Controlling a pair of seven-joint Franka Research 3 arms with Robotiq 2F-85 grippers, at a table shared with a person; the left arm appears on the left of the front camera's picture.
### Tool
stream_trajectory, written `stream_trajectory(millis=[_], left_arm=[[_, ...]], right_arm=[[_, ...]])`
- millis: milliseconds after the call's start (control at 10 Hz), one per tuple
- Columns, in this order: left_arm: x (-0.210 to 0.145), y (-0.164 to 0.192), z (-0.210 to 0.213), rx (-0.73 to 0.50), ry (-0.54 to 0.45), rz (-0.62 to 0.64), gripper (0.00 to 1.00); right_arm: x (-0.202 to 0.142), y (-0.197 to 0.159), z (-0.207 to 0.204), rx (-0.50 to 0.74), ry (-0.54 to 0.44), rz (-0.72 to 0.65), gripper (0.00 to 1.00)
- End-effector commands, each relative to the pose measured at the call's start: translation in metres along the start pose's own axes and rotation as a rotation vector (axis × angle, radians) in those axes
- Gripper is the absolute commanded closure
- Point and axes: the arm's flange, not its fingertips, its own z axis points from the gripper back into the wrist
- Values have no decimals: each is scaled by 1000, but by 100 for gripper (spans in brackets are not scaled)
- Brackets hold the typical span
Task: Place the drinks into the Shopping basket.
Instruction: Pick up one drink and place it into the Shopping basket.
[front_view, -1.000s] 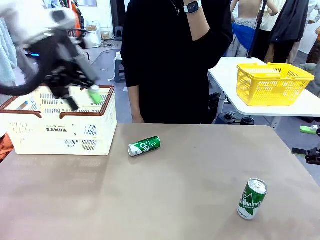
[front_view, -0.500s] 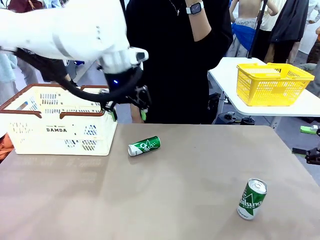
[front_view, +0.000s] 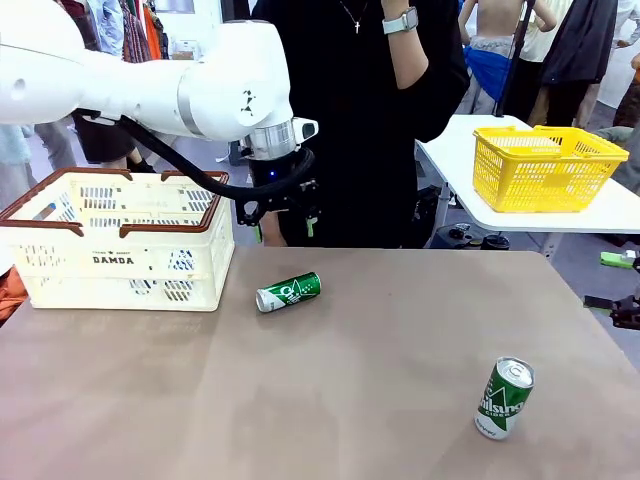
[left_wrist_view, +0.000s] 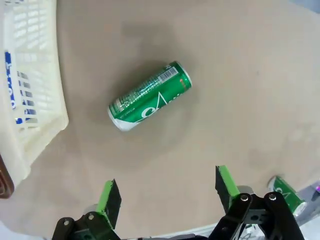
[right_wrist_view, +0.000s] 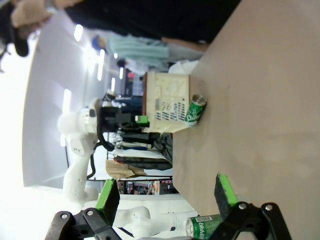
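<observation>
One green drink can (front_view: 288, 291) lies on its side on the tan table, right of the Shopping basket (front_view: 120, 262). My left gripper (front_view: 287, 212) hangs open above and just behind this can. In the left wrist view the can (left_wrist_view: 150, 96) lies ahead of the open left gripper (left_wrist_view: 167, 192), with nothing between the green pads. A second green can (front_view: 504, 397) stands upright at the front right. The right gripper (front_view: 608, 281) rests open at the table's right edge. In the right wrist view the right gripper (right_wrist_view: 166, 195) is open and empty, and the upright can (right_wrist_view: 205, 226) sits close by.
A person in black stands at the table's far side, right behind the left arm. A yellow mesh basket (front_view: 545, 165) sits on a white side table at the back right. Something blue shows through the cream basket's slots (left_wrist_view: 10, 65).
The left arm has swung right from over the cream basket to a spot above the lying green can, staying open. Both cans and the right gripper have not moved.
</observation>
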Motion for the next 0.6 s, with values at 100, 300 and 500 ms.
stream_trajectory(millis=[100,300,500], left_arm=[[-19,3,-3,14,38,13,0],[-19,3,-3,14,38,13,0],[11,-4,-13,21,25,-47,0]], right_arm=[[1,5,2,-6,12,-16,0],[1,5,2,-6,12,-16,0],[1,5,2,-6,12,-16,0]])
